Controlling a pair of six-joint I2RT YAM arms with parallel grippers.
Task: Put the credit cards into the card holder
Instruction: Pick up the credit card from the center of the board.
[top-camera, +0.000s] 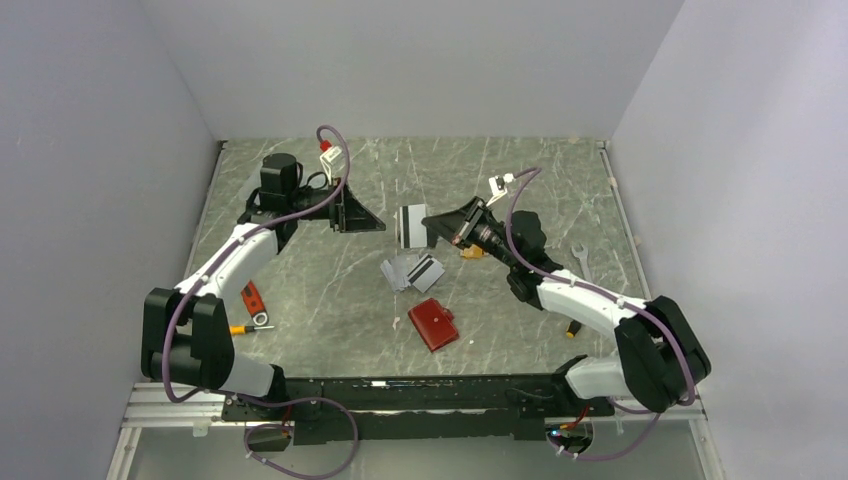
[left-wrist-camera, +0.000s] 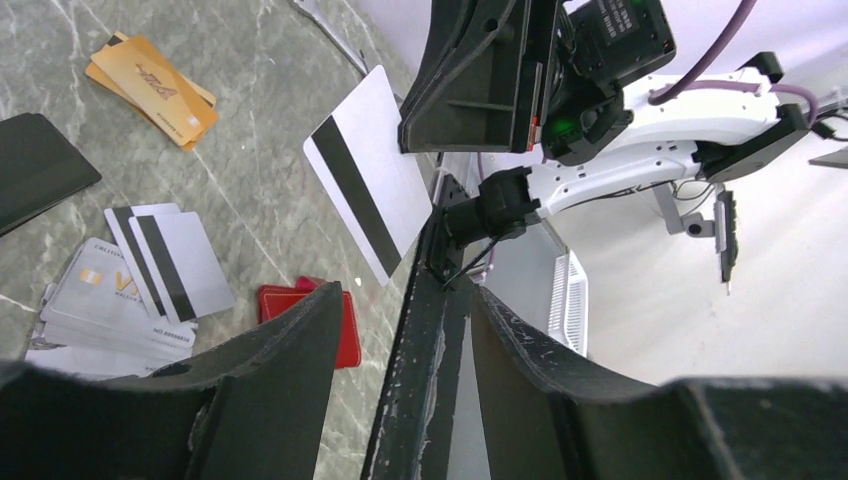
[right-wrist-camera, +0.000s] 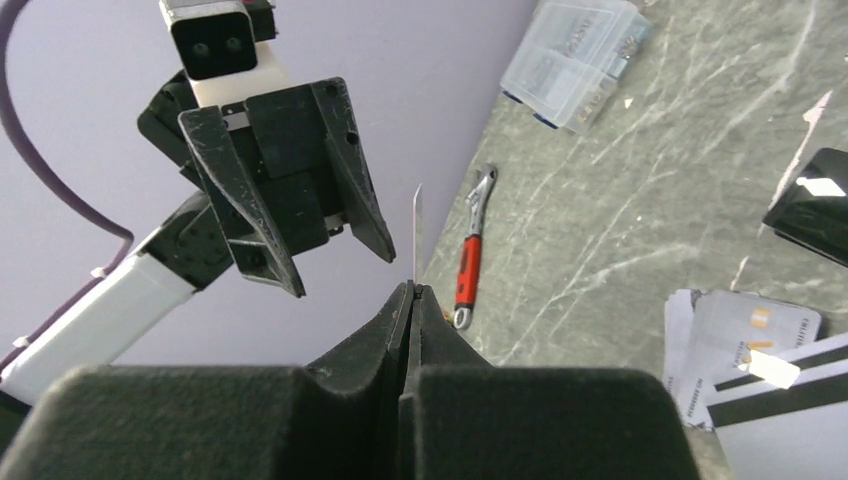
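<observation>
My right gripper (top-camera: 432, 226) (right-wrist-camera: 410, 292) is shut on one edge of a grey-white credit card (top-camera: 409, 225) (left-wrist-camera: 365, 170) with a dark stripe, held upright above the table. In the right wrist view this card (right-wrist-camera: 416, 232) shows edge-on. My left gripper (top-camera: 374, 221) (left-wrist-camera: 405, 296) (right-wrist-camera: 342, 272) is open, facing the card from the left with a small gap to it. Several more credit cards (top-camera: 412, 272) (left-wrist-camera: 130, 290) (right-wrist-camera: 750, 345) lie in a loose pile below. The dark-red card holder (top-camera: 433, 324) (left-wrist-camera: 349, 338) lies folded nearer the arm bases. A black wallet (left-wrist-camera: 40, 165) (right-wrist-camera: 812, 195) lies flat beside the pile.
Orange cards (top-camera: 472, 252) (left-wrist-camera: 150, 85) lie under the right arm. A red-handled wrench (top-camera: 252, 299) (right-wrist-camera: 468, 268) and a screwdriver (top-camera: 245, 328) lie at the left, a steel wrench (top-camera: 581, 259) at the right. A clear compartment box (right-wrist-camera: 575, 60) stands near the left wall.
</observation>
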